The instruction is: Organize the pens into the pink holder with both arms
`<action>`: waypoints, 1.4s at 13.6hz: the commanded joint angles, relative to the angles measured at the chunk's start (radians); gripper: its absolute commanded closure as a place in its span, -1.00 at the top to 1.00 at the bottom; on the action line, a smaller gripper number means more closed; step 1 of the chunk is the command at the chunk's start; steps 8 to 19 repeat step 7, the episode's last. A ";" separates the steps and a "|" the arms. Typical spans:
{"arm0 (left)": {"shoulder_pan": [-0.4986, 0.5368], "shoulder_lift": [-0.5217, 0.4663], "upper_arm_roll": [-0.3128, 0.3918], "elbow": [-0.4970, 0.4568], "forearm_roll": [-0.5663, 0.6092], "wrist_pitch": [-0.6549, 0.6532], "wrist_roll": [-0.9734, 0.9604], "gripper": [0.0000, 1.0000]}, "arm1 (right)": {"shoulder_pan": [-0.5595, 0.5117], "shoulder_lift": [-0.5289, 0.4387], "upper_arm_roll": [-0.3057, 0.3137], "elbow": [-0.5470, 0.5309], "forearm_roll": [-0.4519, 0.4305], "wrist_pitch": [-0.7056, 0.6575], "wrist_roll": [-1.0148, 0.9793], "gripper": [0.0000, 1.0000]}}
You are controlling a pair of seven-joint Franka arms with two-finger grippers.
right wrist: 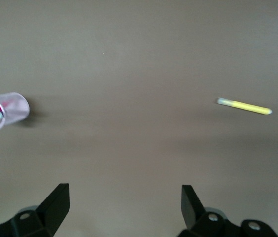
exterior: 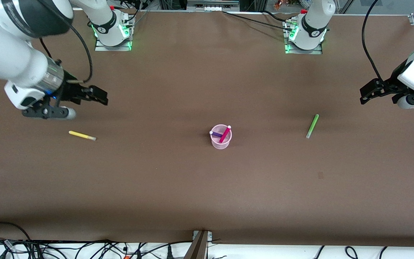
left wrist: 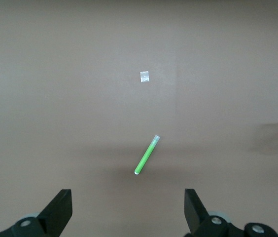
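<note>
The pink holder (exterior: 221, 137) stands upright mid-table, nearest the front camera of the task's things, with the magenta pen (exterior: 225, 133) and purple pen (exterior: 215, 133) leaning crossed inside it. The right gripper (exterior: 99, 96) hangs with fingers spread and empty over the table toward the right arm's end, above the yellow pen (exterior: 82, 135) lying flat. The left gripper (exterior: 366, 95), also spread and empty, hangs toward the left arm's end near the lime green pen (exterior: 312, 126), which lies flat.

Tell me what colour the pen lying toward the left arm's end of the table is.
Lime green pen, clearest in the left wrist view.
</note>
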 commanded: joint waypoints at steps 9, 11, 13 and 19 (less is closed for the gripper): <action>-0.005 -0.003 0.001 0.015 0.008 -0.029 -0.013 1.00 | -0.431 -0.073 0.382 -0.034 -0.099 -0.009 -0.183 1.00; -0.005 -0.003 0.001 0.015 0.008 -0.029 -0.013 1.00 | -0.431 -0.073 0.382 -0.034 -0.099 -0.009 -0.183 1.00; -0.005 -0.003 0.001 0.015 0.008 -0.029 -0.013 1.00 | -0.431 -0.073 0.382 -0.034 -0.099 -0.009 -0.183 1.00; -0.005 -0.003 0.001 0.015 0.008 -0.029 -0.013 1.00 | -0.431 -0.073 0.382 -0.034 -0.099 -0.009 -0.183 1.00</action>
